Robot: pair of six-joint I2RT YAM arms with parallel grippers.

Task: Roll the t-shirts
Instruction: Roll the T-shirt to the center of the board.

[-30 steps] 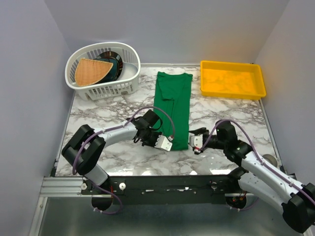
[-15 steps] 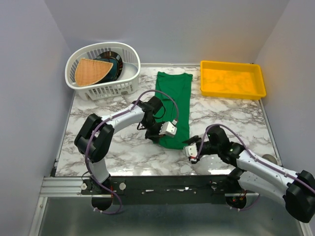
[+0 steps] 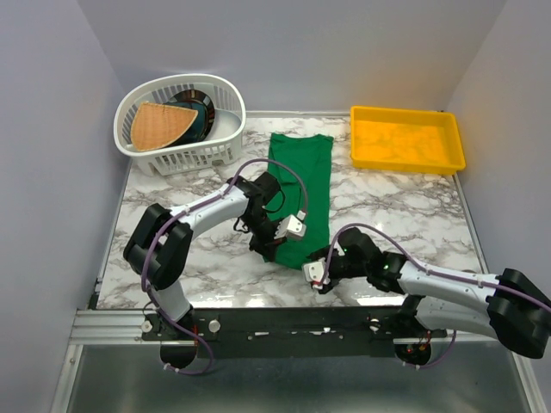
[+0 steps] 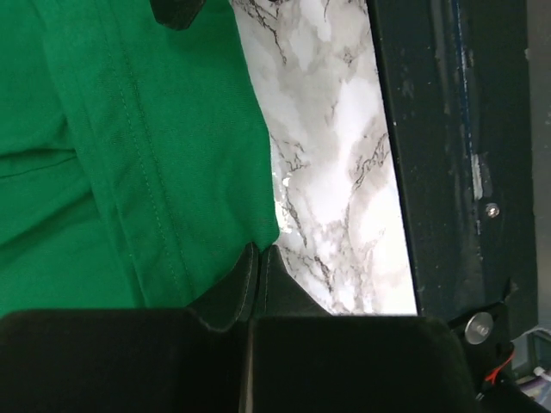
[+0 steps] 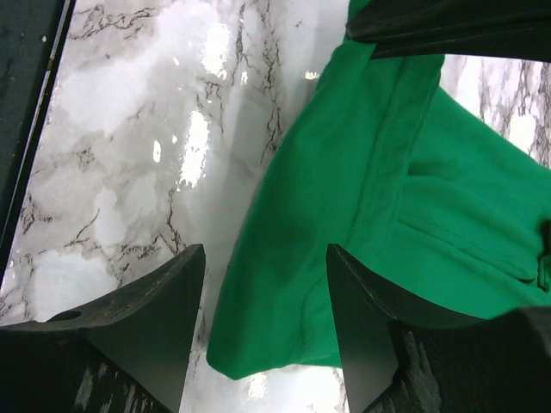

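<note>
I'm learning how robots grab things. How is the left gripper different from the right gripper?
The left gripper is shut, pinching the shirt's hem; the right gripper is open, with a shirt corner lying between its fingers. The left gripper reaches in from the shirt's left side; the right gripper reaches in low over the table from the right. Both are at the shirt's near end.

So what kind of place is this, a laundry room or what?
Most likely a robot test cell, not a home: two robot arms bolted to a marble-patterned table, plain walls closing it in, and staged props: a green t-shirt, white basket and yellow tray.
</note>
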